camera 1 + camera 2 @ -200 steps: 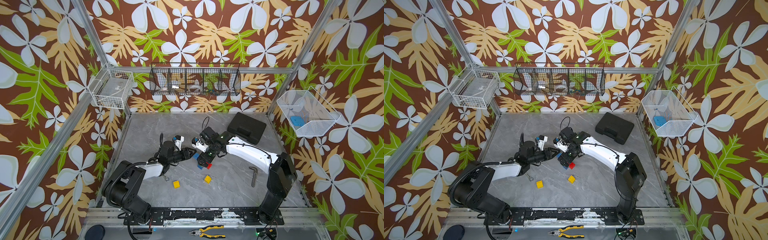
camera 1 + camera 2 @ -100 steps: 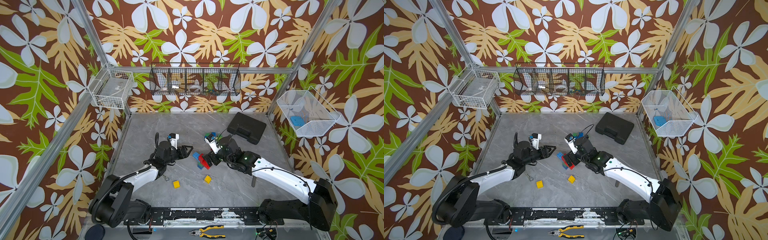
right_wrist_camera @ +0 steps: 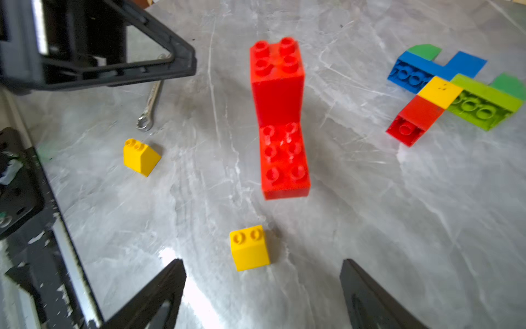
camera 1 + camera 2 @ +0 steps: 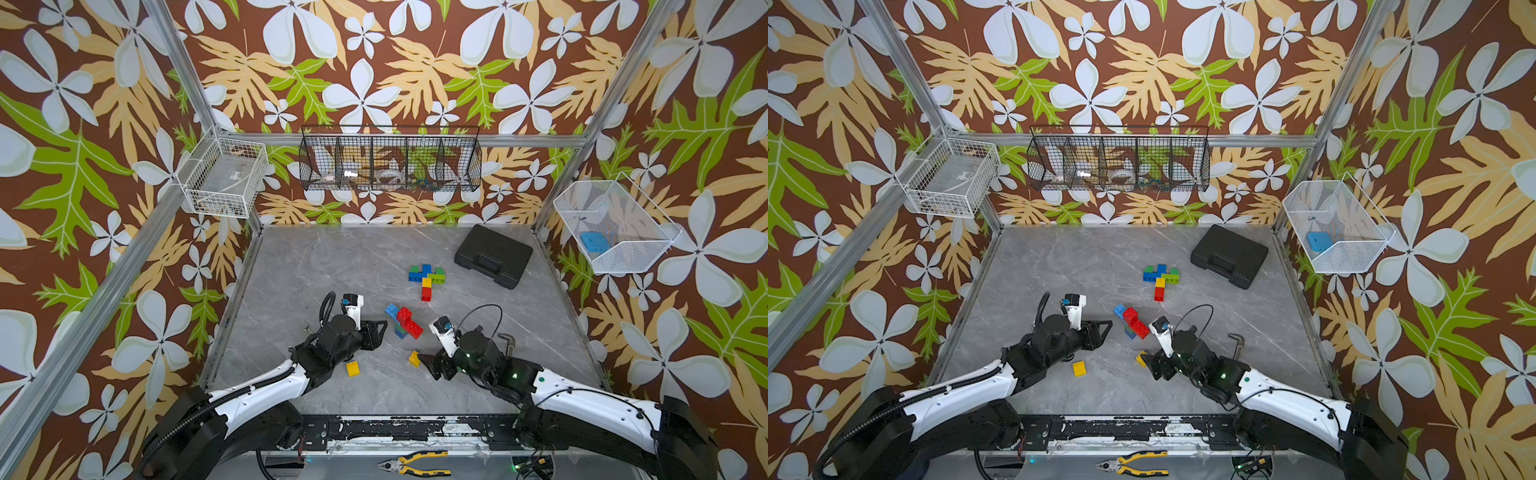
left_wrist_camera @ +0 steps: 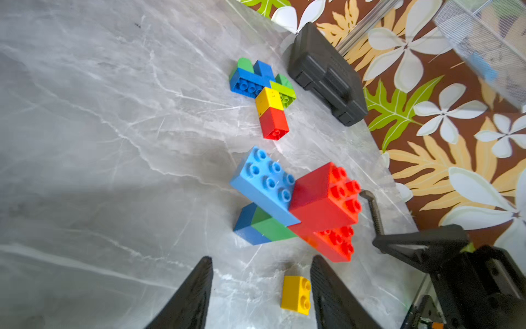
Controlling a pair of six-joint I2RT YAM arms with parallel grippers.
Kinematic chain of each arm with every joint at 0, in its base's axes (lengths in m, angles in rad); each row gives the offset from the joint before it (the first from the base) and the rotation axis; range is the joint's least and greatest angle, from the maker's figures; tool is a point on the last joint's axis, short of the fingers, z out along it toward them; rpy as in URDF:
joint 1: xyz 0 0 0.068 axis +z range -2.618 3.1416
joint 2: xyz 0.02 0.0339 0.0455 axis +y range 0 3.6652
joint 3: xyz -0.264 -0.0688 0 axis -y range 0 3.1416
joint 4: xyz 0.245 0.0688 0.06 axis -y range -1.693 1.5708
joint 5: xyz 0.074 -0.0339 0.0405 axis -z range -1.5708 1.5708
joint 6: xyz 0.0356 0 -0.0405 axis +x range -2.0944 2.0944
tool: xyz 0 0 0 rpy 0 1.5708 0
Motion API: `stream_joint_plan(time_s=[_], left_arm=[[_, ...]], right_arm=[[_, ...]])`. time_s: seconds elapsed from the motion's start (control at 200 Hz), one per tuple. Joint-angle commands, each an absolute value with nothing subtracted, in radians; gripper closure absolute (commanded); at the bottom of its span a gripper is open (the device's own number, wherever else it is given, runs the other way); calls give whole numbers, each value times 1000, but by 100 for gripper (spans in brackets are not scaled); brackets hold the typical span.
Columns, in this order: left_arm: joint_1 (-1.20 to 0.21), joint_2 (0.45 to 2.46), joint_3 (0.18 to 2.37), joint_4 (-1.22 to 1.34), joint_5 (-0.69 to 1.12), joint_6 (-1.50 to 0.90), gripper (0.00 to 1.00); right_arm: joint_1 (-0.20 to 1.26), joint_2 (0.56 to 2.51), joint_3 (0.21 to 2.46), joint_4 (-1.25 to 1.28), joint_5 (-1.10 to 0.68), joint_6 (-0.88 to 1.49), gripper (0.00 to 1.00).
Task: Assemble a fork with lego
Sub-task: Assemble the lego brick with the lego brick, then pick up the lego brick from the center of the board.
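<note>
Left end effector (image 5: 261,260) is gaping empty toward the red-blue-green lego cluster (image 5: 321,196); right end effector (image 3: 262,263) is gaping empty beside a yellow brick (image 3: 249,250); a lego assembly (image 4: 427,277) is lying beyond on the table (image 4: 332,270).

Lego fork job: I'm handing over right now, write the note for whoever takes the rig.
Left claw: open, empty.
Right claw: open, empty, by one loose yellow brick.
Fork-shaped build lies flat near the black case.
Red-blue-green cluster sits mid-table; second yellow brick lies nearer the left claw.
To do: cluster and both yellow bricks are not joined to the build.
</note>
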State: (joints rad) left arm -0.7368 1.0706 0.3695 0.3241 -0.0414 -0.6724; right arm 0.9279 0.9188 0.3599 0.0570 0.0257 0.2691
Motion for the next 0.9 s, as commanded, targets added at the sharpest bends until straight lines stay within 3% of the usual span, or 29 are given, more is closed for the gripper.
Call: stream_joint_plan(time_s=[0.0,0.23,0.681,0.896], left_arm=[[-756,1072,346,388,-107,-721,43],[-759,1104,325,445,-105,-762,44],[-759,1112,338,425,-129,-752,44],[-759,1121,344,424,-127,-749,45]], right_arm=[[933,896,306,172,57,300,15],[933,1086,317,286,-26,211,29],[933,1330,377,385,-58,137,33],[933,1386,390,404,-58,132,47]])
